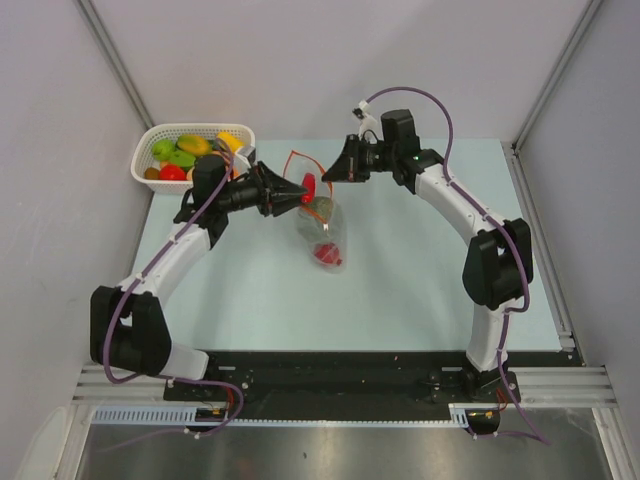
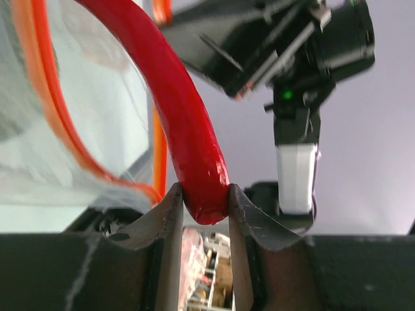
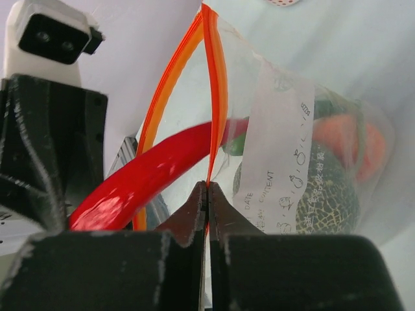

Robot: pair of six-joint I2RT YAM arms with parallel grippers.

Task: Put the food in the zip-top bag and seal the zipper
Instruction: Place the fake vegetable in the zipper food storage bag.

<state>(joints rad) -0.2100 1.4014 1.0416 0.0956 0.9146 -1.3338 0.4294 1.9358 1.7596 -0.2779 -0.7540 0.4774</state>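
- The zip-top bag (image 1: 328, 238) sits mid-table between the arms, with food (image 1: 325, 253) inside.
- The left gripper (image 2: 205, 194), partly closed, pinches the tip of a curved red pepper (image 2: 188, 116). It should feed the pepper fully through the mouth before releasing.
- The right gripper (image 3: 207, 188) is clamped on the zipper (image 3: 217, 78). It should hold the rim steady.
- The basket (image 1: 195, 128), at the far left, holds more food.

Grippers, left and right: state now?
Left gripper: closed on the long glossy red toy pepper.
Right gripper: shut on the orange-red zipper strip of the clear plastic bag.
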